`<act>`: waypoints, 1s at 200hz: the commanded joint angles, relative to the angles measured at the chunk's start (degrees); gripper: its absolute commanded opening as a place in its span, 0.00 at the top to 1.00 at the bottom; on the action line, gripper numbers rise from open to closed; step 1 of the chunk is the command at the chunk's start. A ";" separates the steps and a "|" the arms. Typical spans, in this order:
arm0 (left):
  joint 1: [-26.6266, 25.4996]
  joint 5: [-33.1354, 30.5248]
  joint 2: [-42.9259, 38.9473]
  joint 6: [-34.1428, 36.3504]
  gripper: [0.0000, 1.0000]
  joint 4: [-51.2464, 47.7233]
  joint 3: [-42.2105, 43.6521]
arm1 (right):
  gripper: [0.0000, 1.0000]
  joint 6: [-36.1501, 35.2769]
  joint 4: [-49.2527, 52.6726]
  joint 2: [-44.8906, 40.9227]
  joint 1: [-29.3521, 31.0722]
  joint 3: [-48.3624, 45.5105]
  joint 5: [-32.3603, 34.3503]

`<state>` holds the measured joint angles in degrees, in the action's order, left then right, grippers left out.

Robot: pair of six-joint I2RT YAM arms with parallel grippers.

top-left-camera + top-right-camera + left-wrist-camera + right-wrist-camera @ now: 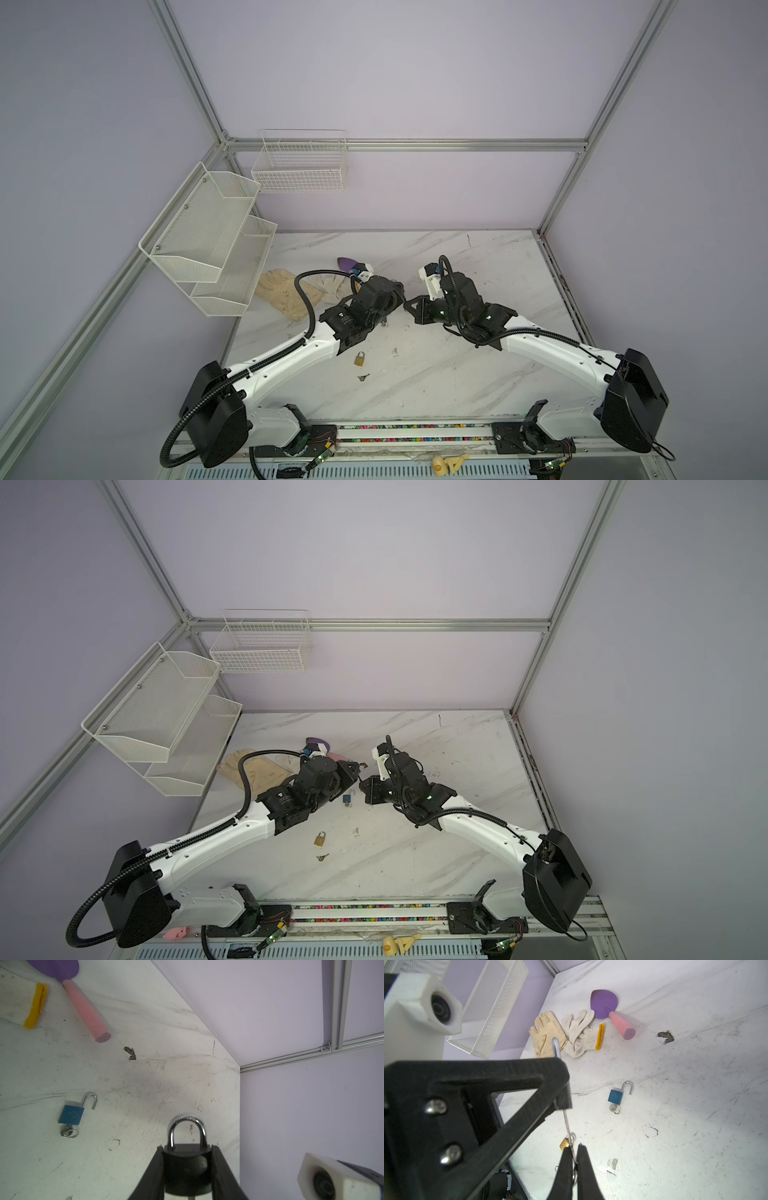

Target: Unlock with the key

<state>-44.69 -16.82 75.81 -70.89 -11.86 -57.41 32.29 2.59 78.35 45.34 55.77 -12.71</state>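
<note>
A black padlock [187,1167] with a closed silver shackle [187,1124] sits clamped between the fingers of my left gripper [187,1147], held above the table. In the right wrist view, my right gripper [574,1148] is shut on a thin silver key [566,1122]. The key's blade runs up to the underside of the left gripper's black finger [508,1076], where the lock's body is hidden. Only the shackle tip [556,1045] shows above that finger. In both top views the two grippers [401,296] [409,306] meet tip to tip over the table's middle.
A blue padlock [70,1114] [347,799] lies open with its key in it. Nearer the front lie a brass padlock [360,358] and a loose key [363,377]. Gloves [550,1030], a purple paddle [604,1003] and white baskets [208,241] stand at the left.
</note>
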 commanded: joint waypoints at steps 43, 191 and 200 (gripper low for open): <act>-1.71 -3.13 2.08 -1.16 1.00 -8.02 -3.31 | 1.00 5.04 -4.03 3.23 0.75 2.94 6.83; -3.47 -2.39 0.13 -0.83 1.00 -7.01 -2.50 | 1.00 14.14 -16.60 6.95 0.64 0.22 -8.24; -3.74 -2.00 0.30 0.29 1.00 -7.16 -2.21 | 1.00 15.04 -17.48 6.66 0.29 0.22 -9.21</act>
<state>-45.80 -24.95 77.69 -73.76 -19.00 -57.43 44.29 -4.95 85.52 46.68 55.11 -18.26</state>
